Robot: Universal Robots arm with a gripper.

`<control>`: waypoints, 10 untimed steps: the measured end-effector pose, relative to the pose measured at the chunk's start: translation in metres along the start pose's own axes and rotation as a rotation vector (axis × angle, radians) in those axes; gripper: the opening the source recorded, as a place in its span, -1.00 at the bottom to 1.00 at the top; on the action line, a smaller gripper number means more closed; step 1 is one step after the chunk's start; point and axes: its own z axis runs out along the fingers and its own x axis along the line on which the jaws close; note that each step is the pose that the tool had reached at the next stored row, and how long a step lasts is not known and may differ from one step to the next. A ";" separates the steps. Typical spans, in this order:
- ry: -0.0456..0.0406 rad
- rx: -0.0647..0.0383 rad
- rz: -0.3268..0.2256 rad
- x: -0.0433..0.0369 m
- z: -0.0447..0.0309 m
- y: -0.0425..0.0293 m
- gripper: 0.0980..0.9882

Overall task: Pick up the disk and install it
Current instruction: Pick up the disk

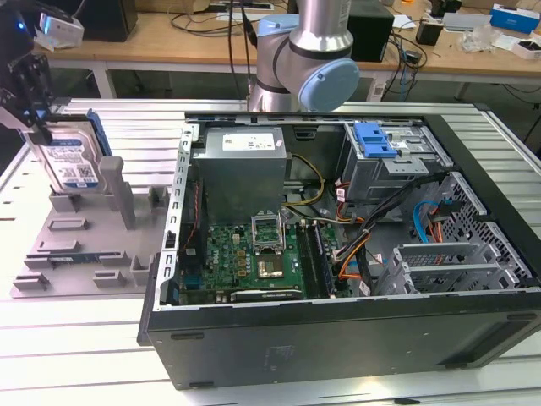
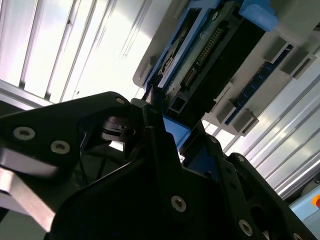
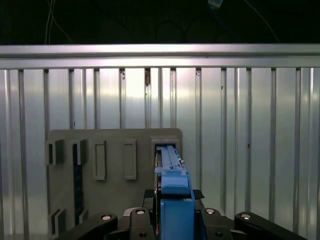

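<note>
Setting: workshop with wooden benches (image 1: 169,42) at the back. The work surface is a ribbed aluminium table (image 1: 84,338).

Landmark: open computer case (image 1: 338,347), lying on its side on the table with its interior facing up.

Item 1: grey fixture tray (image 1: 76,254), just beside the case on the exterior view's left, with raised slots and posts.

Item 2: the disk (image 1: 72,161), outside the case and well apart from its drive bays. It stands on edge at the tray's far slot with its label facing the exterior camera. Whether its lower edge sits in the slot cannot be told.

Item 3: gripper (image 1: 40,127), over the disk's top edge on the side away from the case. In the first wrist view the blue frame runs between the black fingers (image 3: 200,212), which appear clamped on it.

Item 4: blue caddy (image 1: 376,139), inside the case at its far corner, on the metal drive cage.

Step in hand, as judged: taking the disk out of the tray.

Handling notes:
- The pull is best kept straight along the slot so the frame does not bind against the grey posts.
- Pressure belongs on the plastic frame, off the connector edge seen in the second wrist view.
- The grip should sit centred so the disk hangs without tilting toward the case.
</note>
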 end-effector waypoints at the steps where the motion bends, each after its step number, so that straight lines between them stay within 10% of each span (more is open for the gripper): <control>1: -0.0001 0.000 0.000 0.0000 -0.0024 0.0000 -0.40; 10: -0.0016 0.000 0.000 0.0002 -0.0324 -0.0005 -0.40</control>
